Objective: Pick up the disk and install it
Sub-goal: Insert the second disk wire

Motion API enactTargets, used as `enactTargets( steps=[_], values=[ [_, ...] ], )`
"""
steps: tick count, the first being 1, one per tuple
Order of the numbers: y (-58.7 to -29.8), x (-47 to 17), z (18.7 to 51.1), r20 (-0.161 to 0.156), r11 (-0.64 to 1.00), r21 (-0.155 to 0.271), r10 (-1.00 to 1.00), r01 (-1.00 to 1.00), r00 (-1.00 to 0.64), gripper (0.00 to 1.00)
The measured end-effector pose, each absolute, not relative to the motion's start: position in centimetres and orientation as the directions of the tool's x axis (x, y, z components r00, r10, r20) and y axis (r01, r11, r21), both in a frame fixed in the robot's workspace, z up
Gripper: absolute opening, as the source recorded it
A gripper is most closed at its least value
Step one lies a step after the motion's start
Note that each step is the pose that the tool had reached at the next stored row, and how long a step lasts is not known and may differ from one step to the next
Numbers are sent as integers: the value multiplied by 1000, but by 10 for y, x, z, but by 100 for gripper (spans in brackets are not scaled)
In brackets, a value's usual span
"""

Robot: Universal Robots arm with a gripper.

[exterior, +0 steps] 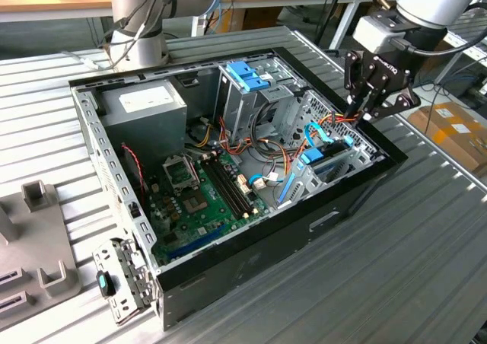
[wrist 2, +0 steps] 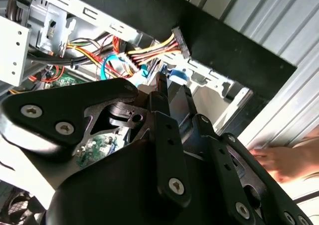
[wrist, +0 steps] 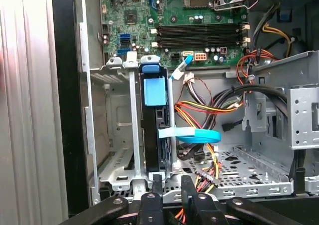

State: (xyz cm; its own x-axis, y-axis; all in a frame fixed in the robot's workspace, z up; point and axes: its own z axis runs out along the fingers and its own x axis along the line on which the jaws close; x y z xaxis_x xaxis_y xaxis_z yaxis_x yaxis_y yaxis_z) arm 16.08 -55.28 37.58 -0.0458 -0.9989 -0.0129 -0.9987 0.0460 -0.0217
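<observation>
The worktop (exterior: 426,230) is a grey ribbed metal surface, and on it lies an open black computer case (exterior: 251,275) with its side removed. The gripper (exterior: 364,116) hangs over the corner of the case at the exterior view's right, just above the rim. Far from the fingers, at the other side of the case, sits a grey power-supply box (exterior: 144,108) with a white sticker. Between that box and the fingers stands a tall metal cage (exterior: 247,93) with a blue plastic top. The green motherboard (exterior: 198,199) covers the floor of the case, well apart from the fingers.

Directly below the fingers is a metal drive bay (wrist: 117,135). The disk (wrist: 154,120) stands on its edge inside this bay, with its blue plastic frame visible at the end farther from the fingers, and it seems already seated in the slot. A light blue flat cable (wrist: 192,134) goes sideways from the disk, just beyond the fingers. A bundle of red, yellow and black wires (wrist: 209,108) lies beside it.

In the first wrist view the fingers (wrist: 157,185) are nearly closed, with only a narrow gap between the two tips, and nothing is held between them. They are just above the near edge of the disk, not touching it as far as can be seen.

In the second wrist view a person's hand (wrist 2: 281,160) rests on the worktop outside the case, near the gripper.
</observation>
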Motion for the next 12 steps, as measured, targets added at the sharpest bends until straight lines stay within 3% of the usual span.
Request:
enactTargets(
  steps=[12],
  values=[
    [-553, 168, 376, -13, -193, -22, -981, -981, 193, 29]
  ],
)
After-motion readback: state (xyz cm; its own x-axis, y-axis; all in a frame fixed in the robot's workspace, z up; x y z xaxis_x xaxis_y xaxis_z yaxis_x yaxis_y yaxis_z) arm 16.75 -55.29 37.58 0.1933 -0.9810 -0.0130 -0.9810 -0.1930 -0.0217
